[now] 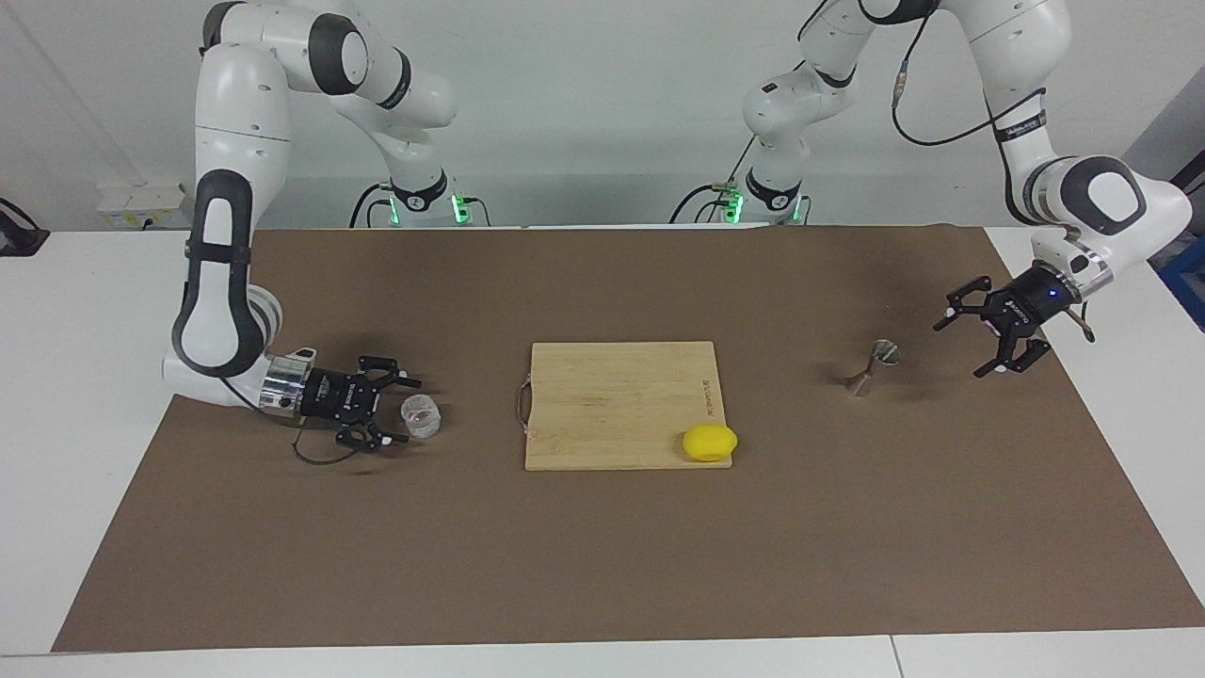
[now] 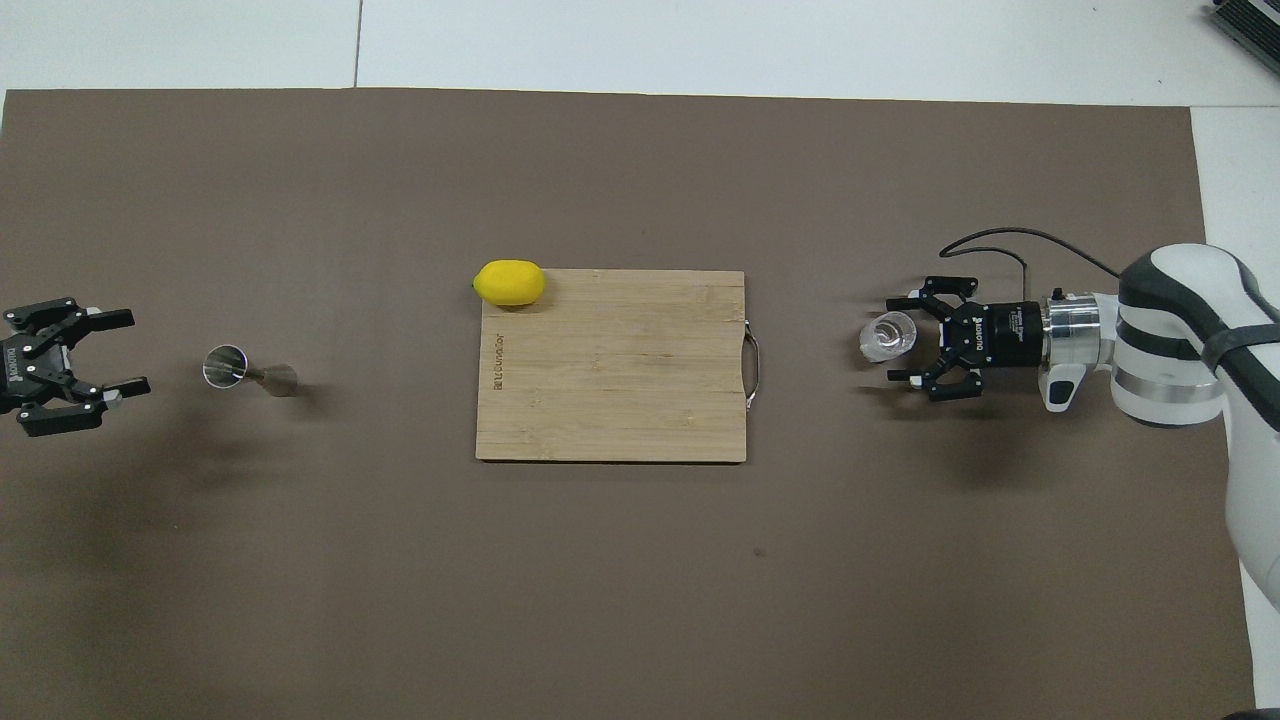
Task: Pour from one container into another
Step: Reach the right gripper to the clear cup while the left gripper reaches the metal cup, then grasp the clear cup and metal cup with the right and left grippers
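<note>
The right arm bends down low, and its wrist lies almost flat just above the brown mat (image 1: 602,565). The right gripper (image 1: 395,411) points sideways toward the middle of the table. Its fingers (image 1: 407,380) are spread wide apart. The clear cup (image 1: 421,415) sits right at the tips, just starting to come in between the two fingers. The fingers do not squeeze it. I cannot tell if one of them touches the glass. From above, the cup (image 2: 889,336) also sits at the finger ends of the right gripper (image 2: 900,338), which holds nothing.

The left arm reaches out over its own end of the table, and its wrist tips down at a slant. The left gripper (image 1: 970,341) hangs in the air over the mat, near the steel jigger (image 1: 873,366) but not touching it. Its fingers are wide open too, and nothing is in them. From above, the left gripper (image 2: 125,352) points at the jigger (image 2: 240,369) with a gap of bare mat between them.

The clear cup stands upright on the mat toward the right arm's end of the table. I cannot tell if anything is inside it. The jigger stands upright on the mat toward the left arm's end, and its top looks shiny.

Between the two, a wooden cutting board (image 1: 617,395) lies flat in the middle of the mat. A yellow lemon (image 1: 710,443) rests on the board's corner, on the edge farther from the robots.
</note>
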Available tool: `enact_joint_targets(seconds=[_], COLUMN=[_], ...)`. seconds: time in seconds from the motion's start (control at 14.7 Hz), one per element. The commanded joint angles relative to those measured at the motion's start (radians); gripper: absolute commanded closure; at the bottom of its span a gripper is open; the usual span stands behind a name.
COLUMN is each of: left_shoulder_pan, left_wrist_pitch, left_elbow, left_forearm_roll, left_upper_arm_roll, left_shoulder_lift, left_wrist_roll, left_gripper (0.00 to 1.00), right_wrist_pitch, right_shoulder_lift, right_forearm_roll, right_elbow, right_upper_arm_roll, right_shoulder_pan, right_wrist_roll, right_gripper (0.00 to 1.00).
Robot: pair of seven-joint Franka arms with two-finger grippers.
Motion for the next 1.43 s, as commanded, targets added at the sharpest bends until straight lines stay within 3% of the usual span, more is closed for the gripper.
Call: enact_joint_targets(seconds=[0.0, 0.14, 0.34, 0.54, 0.75, 1.09, 1.36], left_shoulder_pan=[0.000, -0.002, -0.002, 0.000, 0.007, -0.002, -0.010], left_wrist_pitch=[-0.045, -0.097, -0.174, -0.252, -0.313, -0.323, -0.323], left_elbow=[0.012, 0.012, 0.023, 0.023, 0.053, 0.050, 0.047], left_forearm_roll=[-0.020, -0.049, -0.115, -0.135, -0.147, -0.202, -0.219], left_upper_arm_roll=[-0.011, -0.014, -0.014, -0.014, -0.014, -0.014, -0.014], left_shoulder_lift=[0.014, 0.056, 0.131, 0.183, 0.238, 0.238, 0.240], left_wrist_roll=[0.114, 0.182, 0.291, 0.366, 0.397, 0.422, 0.425], left_gripper=[0.00, 0.00, 0.00, 0.00, 0.00, 0.00, 0.00], right_wrist_pitch=[0.033, 0.034, 0.036, 0.036, 0.036, 0.030, 0.037], right_shoulder_lift=[0.001, 0.001, 0.001, 0.001, 0.001, -0.014, -0.085], right_forearm_roll=[0.031, 0.031, 0.031, 0.031, 0.031, 0.031, 0.026], right_elbow=[-0.013, -0.013, -0.013, -0.013, -0.013, 0.000, 0.006], right_upper_arm_roll=[0.002, 0.002, 0.002, 0.002, 0.002, 0.003, 0.002], right_shoulder_pan=[0.006, 0.006, 0.006, 0.006, 0.006, 0.009, 0.031], right_wrist_roll=[-0.031, -0.031, -0.031, -0.031, -0.031, -0.028, 0.001], right_gripper=[0.00, 0.00, 0.10, 0.35, 0.47, 1.00, 1.00])
